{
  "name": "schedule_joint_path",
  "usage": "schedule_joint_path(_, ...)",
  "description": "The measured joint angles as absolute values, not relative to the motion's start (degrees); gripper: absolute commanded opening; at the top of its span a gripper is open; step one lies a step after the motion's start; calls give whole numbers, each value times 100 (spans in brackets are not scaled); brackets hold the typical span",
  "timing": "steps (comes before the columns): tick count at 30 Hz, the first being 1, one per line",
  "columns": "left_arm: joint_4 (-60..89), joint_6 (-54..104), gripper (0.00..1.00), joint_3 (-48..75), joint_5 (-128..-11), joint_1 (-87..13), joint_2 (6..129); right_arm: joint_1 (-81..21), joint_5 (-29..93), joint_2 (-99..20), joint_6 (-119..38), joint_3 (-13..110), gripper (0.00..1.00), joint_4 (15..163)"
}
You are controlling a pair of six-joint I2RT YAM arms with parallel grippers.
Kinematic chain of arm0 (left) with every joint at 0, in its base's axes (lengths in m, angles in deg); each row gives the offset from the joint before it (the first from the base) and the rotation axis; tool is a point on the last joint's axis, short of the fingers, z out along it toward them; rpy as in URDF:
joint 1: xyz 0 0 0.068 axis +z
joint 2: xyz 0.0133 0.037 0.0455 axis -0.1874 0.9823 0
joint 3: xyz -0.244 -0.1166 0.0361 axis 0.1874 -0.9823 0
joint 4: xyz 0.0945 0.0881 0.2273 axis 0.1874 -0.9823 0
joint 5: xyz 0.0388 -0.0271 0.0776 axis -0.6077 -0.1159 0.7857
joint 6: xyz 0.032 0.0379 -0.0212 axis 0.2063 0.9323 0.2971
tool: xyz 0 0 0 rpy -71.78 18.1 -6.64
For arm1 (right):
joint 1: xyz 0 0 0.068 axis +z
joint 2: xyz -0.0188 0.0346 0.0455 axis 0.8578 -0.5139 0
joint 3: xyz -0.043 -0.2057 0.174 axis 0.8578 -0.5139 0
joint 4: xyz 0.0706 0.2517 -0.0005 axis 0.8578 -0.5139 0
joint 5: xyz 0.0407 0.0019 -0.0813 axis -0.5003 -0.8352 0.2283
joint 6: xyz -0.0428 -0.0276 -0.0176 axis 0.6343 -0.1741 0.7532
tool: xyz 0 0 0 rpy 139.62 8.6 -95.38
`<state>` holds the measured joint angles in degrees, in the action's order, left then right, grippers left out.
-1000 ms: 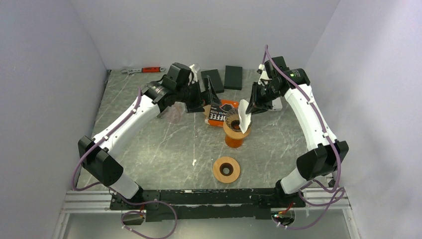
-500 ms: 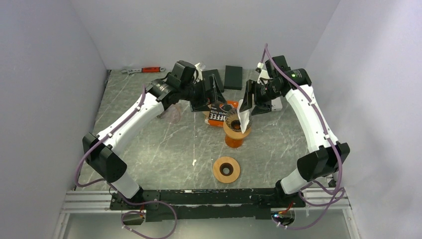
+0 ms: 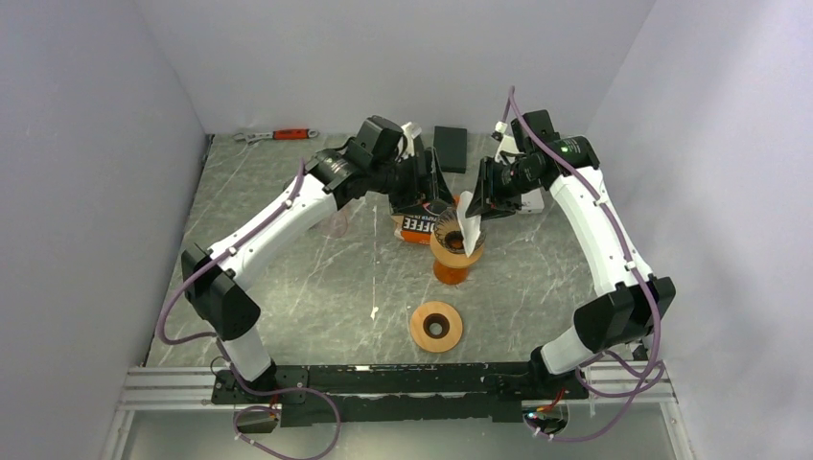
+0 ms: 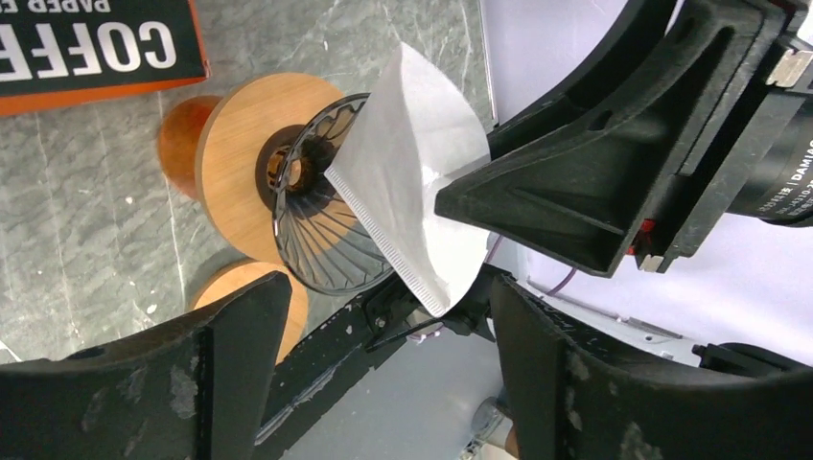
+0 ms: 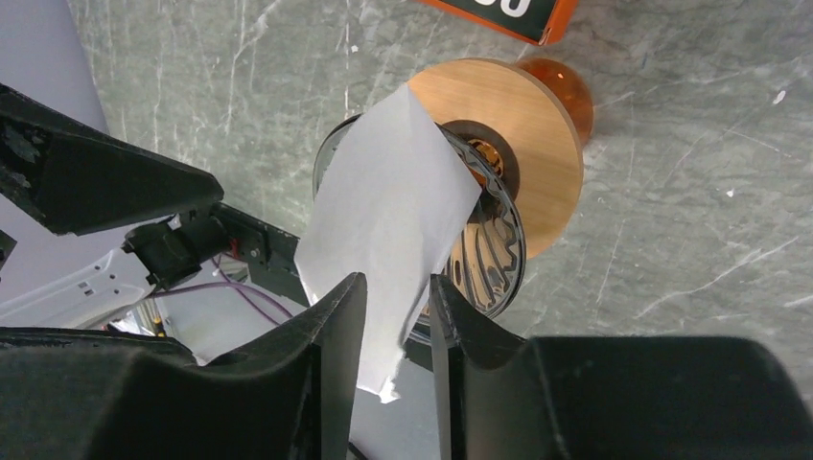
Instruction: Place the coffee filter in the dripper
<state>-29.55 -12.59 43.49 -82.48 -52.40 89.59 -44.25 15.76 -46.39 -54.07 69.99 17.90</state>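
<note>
Nearest the arm bases, a ridged metal rail (image 3: 173, 388) runs along the table's near edge. Beyond it the table (image 3: 316, 278) is a grey-green slab veined in white like marble, flat and faintly glossy. On it lies a loose, flat wooden ring (image 3: 419, 328), pale tan with a round hole in the middle. Farther in stands the dripper (image 5: 489, 254), a clear ribbed cone with a dark rim. It sits in a smooth round wooden collar (image 5: 537, 144) over a glossy orange base (image 3: 451, 270). The coffee filter (image 5: 388, 211) is thin white paper folded into a fan shape with a crimped seam along one edge. Its point sits inside the cone, and the rest leans up and out over the rim, tilted toward the right arm. The right gripper (image 5: 395, 287) has its matte black fingers drawn in to a narrow gap on either side of the filter's upper edge. They do not yet pinch the paper. The left gripper (image 4: 388, 286), scuffed black plastic, hangs just beside the dripper on the opposite side, its fingers spread wide and grasping nothing. Just behind the dripper lies a flat cardboard box (image 3: 414, 228), orange with a black panel bearing white letters. Near the back edge rest a black rectangular block (image 3: 449, 149) and a metal wrench (image 3: 278, 135) with an orange handle. Plain, smooth, pale walls (image 3: 383, 57) enclose the table on the left, back and right.
</note>
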Motion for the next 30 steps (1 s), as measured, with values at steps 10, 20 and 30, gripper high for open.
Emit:
schedule_joint_path(10,-3213,-1263,62,4939,-8137,-5529,9468,-4425,1467,-4604,-5425,6872,25,1934)
schedule_joint_path(20,-3545,-1346,46,5158,-7999,-5695,9787,-4425,1375,-4569,-5446,6728,25,2024)
schedule_joint_path(30,-3556,-1442,15,5158,-7938,-5702,9977,-4425,1375,-4490,-5464,6575,26,2050)
